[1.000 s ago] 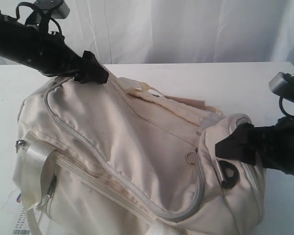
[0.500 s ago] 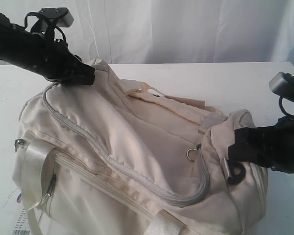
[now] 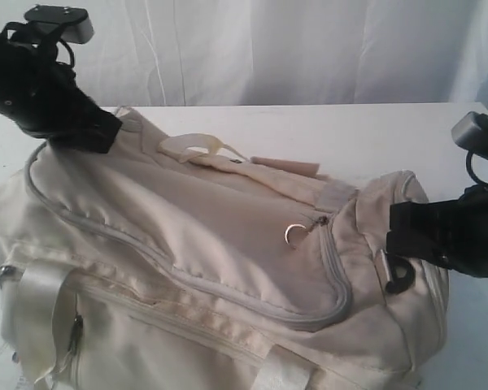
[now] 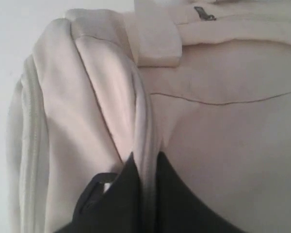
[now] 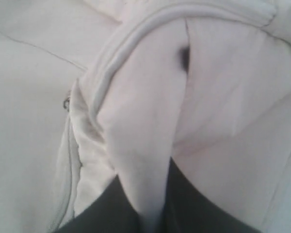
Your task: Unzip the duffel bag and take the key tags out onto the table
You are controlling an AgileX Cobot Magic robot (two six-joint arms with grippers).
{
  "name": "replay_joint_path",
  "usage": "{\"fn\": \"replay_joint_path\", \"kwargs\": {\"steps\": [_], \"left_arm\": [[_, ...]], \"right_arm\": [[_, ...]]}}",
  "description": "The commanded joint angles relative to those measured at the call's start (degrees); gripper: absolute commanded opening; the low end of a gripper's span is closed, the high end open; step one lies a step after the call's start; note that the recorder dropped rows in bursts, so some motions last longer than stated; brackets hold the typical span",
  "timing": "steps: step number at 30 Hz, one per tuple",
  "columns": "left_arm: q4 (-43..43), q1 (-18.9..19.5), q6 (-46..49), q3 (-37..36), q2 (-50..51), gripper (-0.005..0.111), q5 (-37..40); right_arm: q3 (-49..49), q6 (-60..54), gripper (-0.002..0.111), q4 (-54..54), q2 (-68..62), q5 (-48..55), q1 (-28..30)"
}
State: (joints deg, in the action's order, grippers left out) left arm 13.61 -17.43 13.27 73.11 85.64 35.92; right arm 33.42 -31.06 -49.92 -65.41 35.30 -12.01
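On the white table [image 3: 350, 130], between my two arms, lies the duffel bag [image 3: 211, 236] — cream fabric, filling most of the exterior view. My left jaws are closed on a raised fold of the bag's cloth at its far left end. The left wrist view shows that fold pinched between the two dark fingers [image 4: 116, 194]. My right jaws are closed likewise on a ridge of cloth at the right end, just beside the black D-ring [image 3: 398, 280]. In the right wrist view the fabric runs straight down into the closed grip.

The grey zipper track [image 3: 146, 253] curves across the top panel and, as far as I can see, is shut along its length. The slider and its metal pull ring [image 3: 294, 234] sit near the right end. The key tags are not in view; I judge them to be inside, under the closed panel.

Step in hand: pulling the bag out straight, the left grip drawing its end leftward while the right holds, ahead of the unzipping proper. The next move, in my judgement, calls for the left jaws to finish the pull leftward and let go of the cloth, while the right keep hold. The left would then draw the ring along the track toward the left end while the other grip holds the bag taut. The ring looks small and rests on soft cloth, so the approach needs care.
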Motion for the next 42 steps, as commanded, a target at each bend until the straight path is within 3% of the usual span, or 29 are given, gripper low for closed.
{"fn": "replay_joint_path", "kwargs": {"steps": [1,8,20,28,42], "left_arm": [[-14.2,0.1,-12.1,-2.7,-6.4,0.0,5.6],[-22.4,0.1,-20.1,-8.9,-13.7,0.0,6.1],[-27.6,0.1,-29.3,-18.4,-28.4,0.0,7.3],[-34.3,0.1,-30.0,-22.7,-33.7,0.0,7.0],[-30.0,0.1,-32.6,-23.9,-33.7,0.0,-1.2]], "right_arm": [[0.2,-0.6,0.0,-4.5,0.7,-2.6,-0.2],[0.2,-1.9,0.0,-6.0,0.7,-5.0,-0.2],[0.2,-2.0,0.0,-7.4,0.7,-9.0,-0.2],[0.2,-2.0,0.0,-10.0,0.8,-9.0,-0.2],[0.2,-2.1,0.0,-11.9,7.8,-9.8,-0.2]]}}
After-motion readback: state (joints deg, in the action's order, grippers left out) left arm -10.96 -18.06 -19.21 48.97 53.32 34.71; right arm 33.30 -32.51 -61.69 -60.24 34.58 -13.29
